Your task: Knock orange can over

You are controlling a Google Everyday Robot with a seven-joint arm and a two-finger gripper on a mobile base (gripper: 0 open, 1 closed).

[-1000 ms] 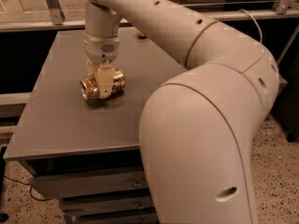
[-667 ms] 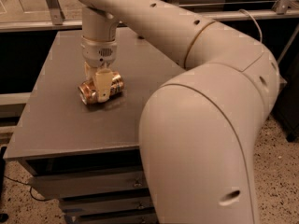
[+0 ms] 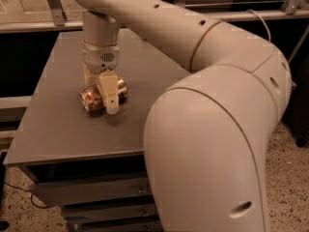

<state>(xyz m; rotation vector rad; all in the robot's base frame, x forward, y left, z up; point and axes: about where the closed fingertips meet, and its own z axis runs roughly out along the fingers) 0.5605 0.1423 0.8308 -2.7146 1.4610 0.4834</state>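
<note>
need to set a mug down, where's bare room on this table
Bare table: the front strip between the orange can and the near edge, the left strip beside it, and the far left corner behind the gripper. Crowded: the middle, where the gripper sits at the can; the arm hides the right side.

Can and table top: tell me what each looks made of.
Can: thin metal, probably aluminium; glossy coppery-orange skin with bright highlights. Table top: matte grey, no glare; perhaps laminate or painted board, cannot tell which. Gripper, right over the can: smooth cream shell, likely plastic.
</note>
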